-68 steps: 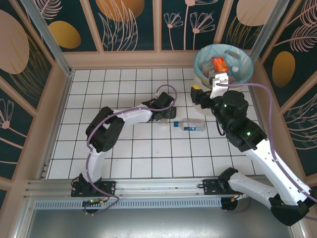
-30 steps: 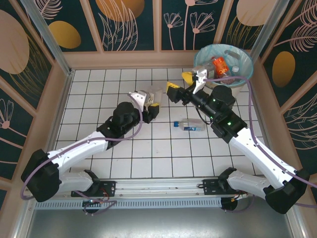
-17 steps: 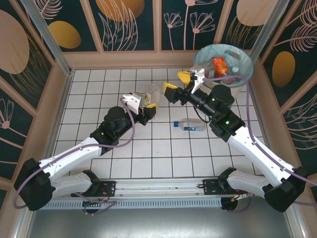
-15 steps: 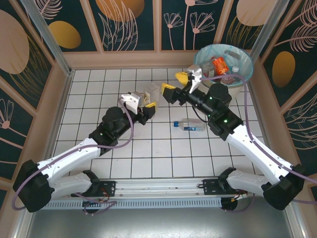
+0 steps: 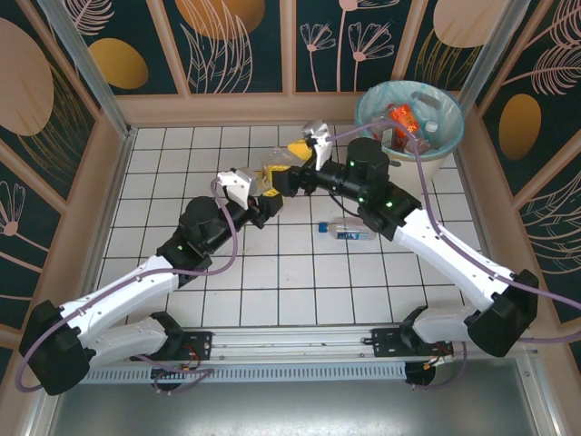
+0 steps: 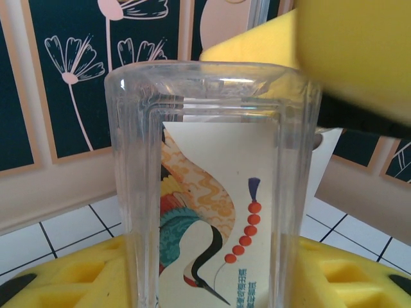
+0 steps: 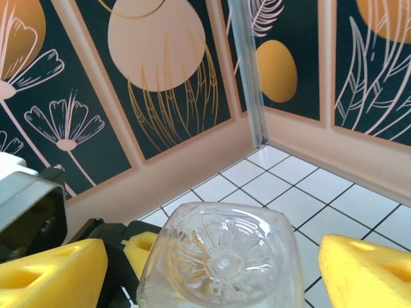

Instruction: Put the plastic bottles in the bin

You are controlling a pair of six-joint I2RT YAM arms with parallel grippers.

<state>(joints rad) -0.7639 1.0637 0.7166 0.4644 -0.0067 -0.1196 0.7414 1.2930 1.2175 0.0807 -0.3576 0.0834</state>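
Clear held bottle (image 5: 271, 169): it is hanging above the table, left of the bin and between the two grippers. In the left wrist view it is standing upright and showing a white label with a crane drawn on it.
Left gripper (image 5: 269, 186): its jaws are clamping the held bottle, with the yellow pads (image 6: 67, 279) pressing in from both sides low on its body.
Right gripper (image 5: 290, 163): its jaws are standing wide apart and straddling the base end of the held bottle. In the right wrist view its pads (image 7: 54, 269) are flanking that base with a gap showing on each side. In the left wrist view one pad is overlapping the bottle's upper corner, and whether it is touching there cannot be told.
Lying bottle (image 5: 347, 230): it is resting on its side on the table with a blue label showing, just beside the right arm and apart from both grippers.
Bin (image 5: 457, 127): it is standing at the far right corner of the table and holding other bottles, one of them with a red-orange label (image 5: 399, 118).
Table (image 5: 182, 163): white tiles with dark lines are running under both arms.
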